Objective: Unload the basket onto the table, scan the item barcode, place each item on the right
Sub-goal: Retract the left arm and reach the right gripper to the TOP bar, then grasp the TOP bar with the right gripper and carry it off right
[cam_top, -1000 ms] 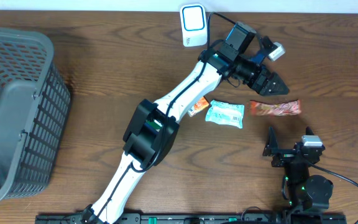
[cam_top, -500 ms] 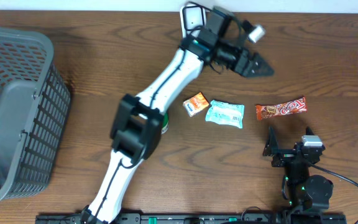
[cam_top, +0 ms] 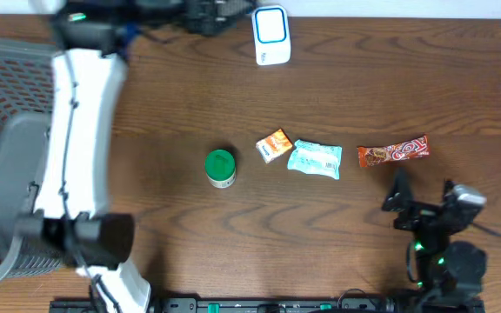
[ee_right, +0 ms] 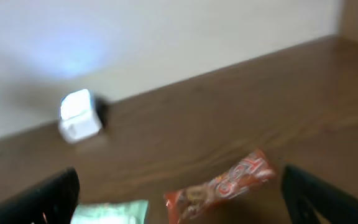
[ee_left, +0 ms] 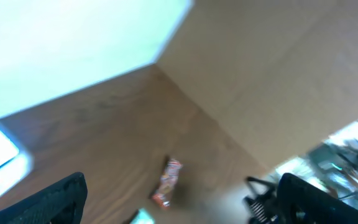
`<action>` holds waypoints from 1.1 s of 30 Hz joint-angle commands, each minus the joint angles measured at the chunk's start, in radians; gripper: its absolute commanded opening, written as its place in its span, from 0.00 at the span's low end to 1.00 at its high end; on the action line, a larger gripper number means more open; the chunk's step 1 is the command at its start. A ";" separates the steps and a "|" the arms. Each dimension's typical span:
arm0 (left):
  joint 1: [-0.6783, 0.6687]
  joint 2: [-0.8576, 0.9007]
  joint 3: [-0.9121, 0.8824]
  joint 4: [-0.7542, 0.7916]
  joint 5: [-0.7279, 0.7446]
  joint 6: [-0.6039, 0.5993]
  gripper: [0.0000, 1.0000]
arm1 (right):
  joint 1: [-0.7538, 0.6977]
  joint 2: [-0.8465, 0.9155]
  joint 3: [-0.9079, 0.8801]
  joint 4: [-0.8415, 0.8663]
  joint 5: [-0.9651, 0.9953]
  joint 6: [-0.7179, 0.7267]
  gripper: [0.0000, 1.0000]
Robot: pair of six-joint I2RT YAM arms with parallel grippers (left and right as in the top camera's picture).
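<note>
The white scanner with a blue face [cam_top: 270, 35] stands at the table's far edge; it shows again in the right wrist view [ee_right: 79, 115]. In a row mid-table lie a green can [cam_top: 220, 167], an orange packet [cam_top: 274, 145], a mint-green packet [cam_top: 315, 160] and a red snack bar [cam_top: 393, 151]. My left gripper [cam_top: 220, 13] is a blur at the far edge, just left of the scanner, open and empty [ee_left: 182, 199]. My right gripper [cam_top: 423, 193] hangs open just in front of the red bar [ee_right: 222, 186], holding nothing.
A grey mesh basket [cam_top: 24, 165] fills the left side. The left arm's white link [cam_top: 76, 148] runs from the near edge up along the basket. In the left wrist view the red bar [ee_left: 168, 182] lies far below.
The left arm has swung from right of the scanner across to its left, uncovering the green can. The right gripper has shifted a little to the right. No item but the red bar has moved; it has shifted slightly right and tilted.
</note>
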 commanded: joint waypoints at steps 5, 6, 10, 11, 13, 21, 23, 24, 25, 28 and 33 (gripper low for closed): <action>0.020 -0.203 0.011 -0.245 -0.371 0.282 0.98 | -0.010 0.527 0.407 -0.320 -0.063 0.075 0.99; 0.014 -0.221 0.011 -0.275 -0.410 0.308 0.98 | -0.010 0.589 0.445 -0.326 -0.129 0.075 0.99; 0.009 -0.254 0.011 -0.372 -0.490 0.415 0.98 | -0.010 0.772 0.522 -0.325 -0.384 0.066 0.99; 0.009 -0.254 0.011 -0.378 -0.492 0.427 0.98 | -0.010 0.811 0.522 -0.284 -0.376 0.067 0.99; 0.009 -0.246 0.006 -0.384 -0.492 0.426 0.98 | -0.010 0.890 0.522 -0.169 -0.373 0.085 0.99; 0.008 -0.217 -0.058 -0.385 -0.492 0.426 0.98 | -0.061 1.219 0.603 -0.198 -0.178 0.533 0.99; 0.008 -0.217 -0.081 -0.385 -0.492 0.426 0.98 | -0.080 1.307 0.649 -0.256 -0.176 0.571 0.99; 0.008 -0.217 -0.092 -0.382 -0.492 0.426 0.98 | -0.090 1.353 0.674 -0.274 -0.176 0.576 0.99; 0.008 -0.217 -0.100 -0.376 -0.492 0.426 0.98 | -0.095 1.380 0.689 -0.278 -0.176 0.577 0.99; 0.008 -0.217 -0.116 -0.369 -0.492 0.426 0.98 | -0.111 1.453 0.732 -0.280 -0.175 0.597 0.99; 0.008 -0.216 -0.125 -0.374 -0.492 0.426 0.98 | -0.118 1.513 0.757 -0.283 -0.117 0.681 0.95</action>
